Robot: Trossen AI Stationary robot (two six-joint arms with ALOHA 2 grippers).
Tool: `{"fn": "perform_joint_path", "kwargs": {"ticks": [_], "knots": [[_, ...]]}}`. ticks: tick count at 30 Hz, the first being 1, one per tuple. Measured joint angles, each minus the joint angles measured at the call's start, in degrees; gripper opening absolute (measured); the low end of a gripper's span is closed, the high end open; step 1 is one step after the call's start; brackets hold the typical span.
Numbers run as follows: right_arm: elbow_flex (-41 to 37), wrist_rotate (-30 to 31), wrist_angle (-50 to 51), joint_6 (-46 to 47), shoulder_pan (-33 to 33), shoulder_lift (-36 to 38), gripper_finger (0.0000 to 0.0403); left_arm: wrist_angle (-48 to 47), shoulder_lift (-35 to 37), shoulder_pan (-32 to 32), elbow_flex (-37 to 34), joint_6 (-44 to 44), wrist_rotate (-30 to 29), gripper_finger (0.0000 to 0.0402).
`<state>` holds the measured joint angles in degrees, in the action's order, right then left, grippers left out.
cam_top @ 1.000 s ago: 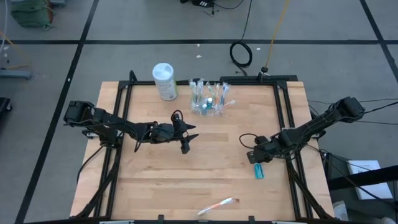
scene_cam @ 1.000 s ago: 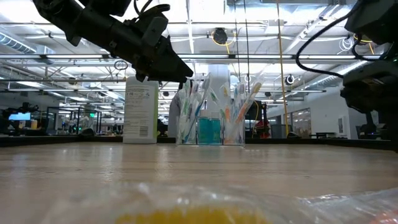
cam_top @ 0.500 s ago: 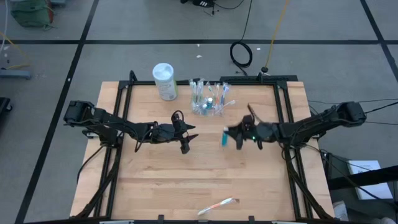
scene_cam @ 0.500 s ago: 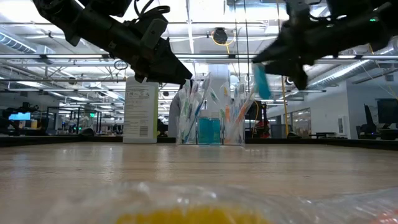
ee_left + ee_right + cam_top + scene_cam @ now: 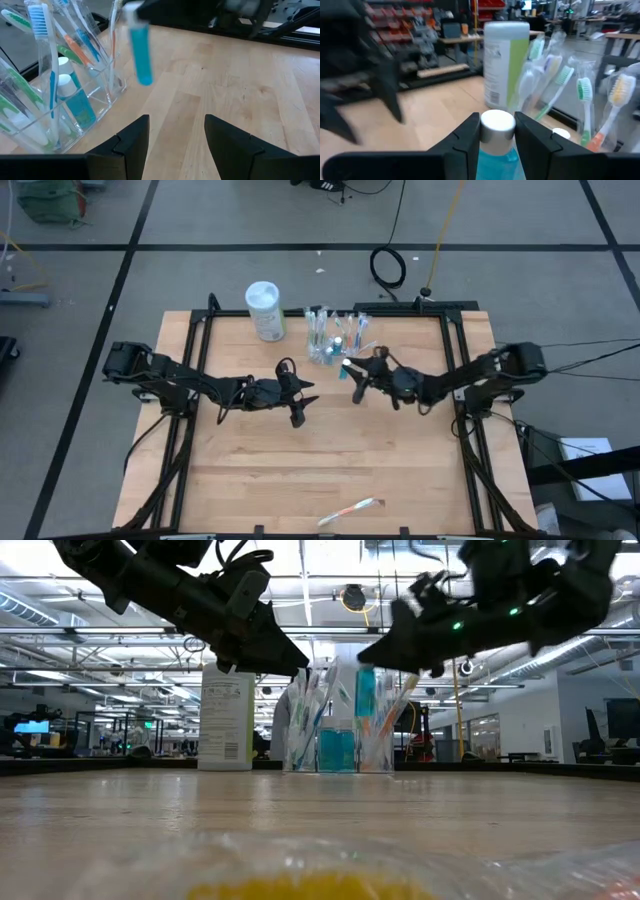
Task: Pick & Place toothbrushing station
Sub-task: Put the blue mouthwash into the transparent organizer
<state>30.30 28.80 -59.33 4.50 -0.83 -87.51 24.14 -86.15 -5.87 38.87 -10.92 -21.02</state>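
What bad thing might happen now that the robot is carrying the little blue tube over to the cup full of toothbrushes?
The right gripper holds the blue toothpaste tube up in the air, close to the clear cup.

1. The cup is crowded with toothbrushes, so the tube might bump one and knock it out, or tip the cup.

2. The tube is pinched only near its cap, so it may slip and drop onto the table.

Both arms reach over the table's middle, fingertips toward each other.

The right gripper [image 5: 352,377] hangs raised off the table, its fingers [image 5: 470,134] clamped on a blue toothpaste tube [image 5: 365,690] that hangs cap-up. The left gripper [image 5: 299,402] hovers just left of centre, fingers [image 5: 132,140] spread and holding nothing.
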Motion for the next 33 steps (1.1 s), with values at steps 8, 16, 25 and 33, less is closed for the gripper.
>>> {"fn": "perform_joint_path", "kwargs": {"ticks": [8, 16, 25, 33], "knots": [[9.5, 0.0, -0.5, -6.5, -5.1, -8.8, 0.0098, 0.0, 0.0, 0.0, 0.0, 0.1, 0.0, 0.0198], [10.5, 1.7, 0.1, -6.8, -9.9, -9.3, 0.0098, 0.0, 0.0, 0.0, 0.0, 0.2, 0.0, 0.0198], [10.7, -0.1, 1.9, -3.7, -11.1, -10.8, 0.0098, 0.0, 0.0, 0.0, 0.0, -0.1, 0.0, 0.0198], [10.6, -0.5, -0.6, -3.6, -11.7, -15.5, 0.0098, 0.0, 0.0, 0.0, 0.0, 0.0, 0.0, 0.0198]]}}
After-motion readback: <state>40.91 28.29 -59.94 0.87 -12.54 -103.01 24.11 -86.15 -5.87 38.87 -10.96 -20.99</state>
